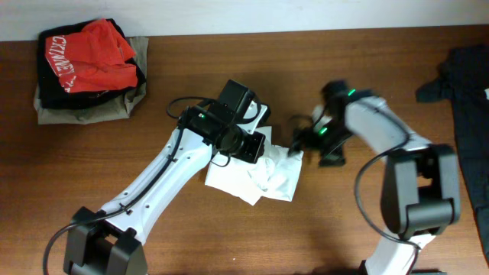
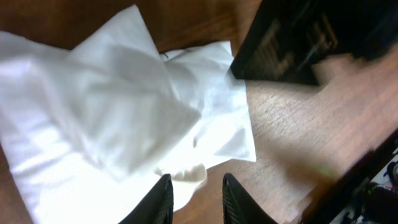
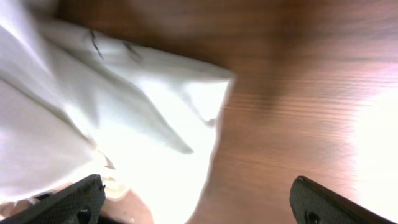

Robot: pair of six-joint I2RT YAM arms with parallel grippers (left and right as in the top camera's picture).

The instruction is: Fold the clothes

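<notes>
Dark brown wood-grain worktop (image 1: 367, 53), glossy, with plain light wall along its far edge.

- Seen from overhead, the white T-shirt (image 1: 267, 179) lies just off centre toward 6 o'clock. It is already down to a small, several-layer packet, roughly square, with crumpled folds on top and corners poking out at 7 and 12 o'clock.
- Left end effector (image 2: 198, 199): its fingers stand slightly parted over the packet's edge and pinch nothing. Bare wood shows between them, and a small loose lobe of cloth sits just beyond the tips.
- Right end effector (image 3: 199, 202): spread wide and empty, low at the shirt's 3 o'clock side. One finger is beside the hem, the other over bare wood.
- We judge this to be a late fold. The bulk is gathered, but the packet is uneven and not yet squared.
- Next move, in our view: take hold of the loose lobe or a stray corner, lay it over, then flatten. The pinch must come in low so it catches only the top layers.
- Fabric: thin, soft, limp cotton that creases easily and slumps rather than holding an edge. It would likely drag across the wood if pulled.
- At 10 o'clock sits a stack with a red garment (image 1: 92, 53), white lettering showing, on darker cloth.
- At 3 o'clock a black garment (image 1: 466, 84) lies rumpled at the edge.
</notes>
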